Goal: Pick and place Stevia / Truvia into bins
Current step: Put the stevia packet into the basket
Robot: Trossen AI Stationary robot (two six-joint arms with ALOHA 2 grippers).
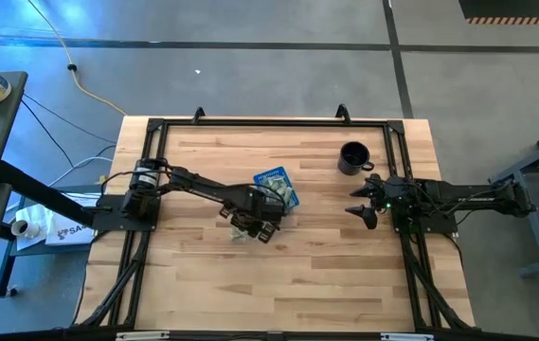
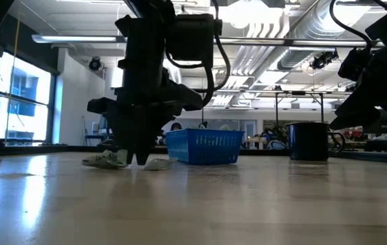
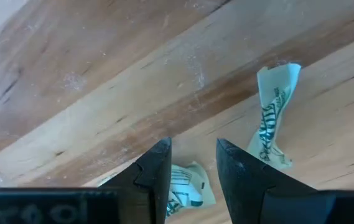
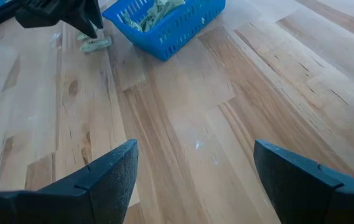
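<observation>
The blue tray (image 1: pixel 271 177) stands mid-table with several green-and-white packets (image 4: pixel 155 14) in it. It also shows in the low view (image 2: pixel 203 147). My left gripper (image 1: pixel 256 225) is down at the table just near-left of the tray, fingers pointing down with a narrow gap (image 3: pixel 193 163). One crumpled packet (image 3: pixel 186 190) lies between the fingers; I cannot tell whether they touch it. Another twisted packet (image 3: pixel 273 118) lies flat on the wood beside them. Loose packets (image 2: pixel 105 160) show either side of the fingers. My right gripper (image 1: pixel 364 210) is wide open and empty at the right, above the table (image 4: pixel 195 171).
A black mug (image 1: pixel 352 157) stands at the far right, beyond my right gripper, and also shows in the low view (image 2: pixel 309 141). Bare wood lies across the near half of the table (image 1: pixel 278 284). A black frame rail (image 1: pixel 269 121) runs along the table's edges.
</observation>
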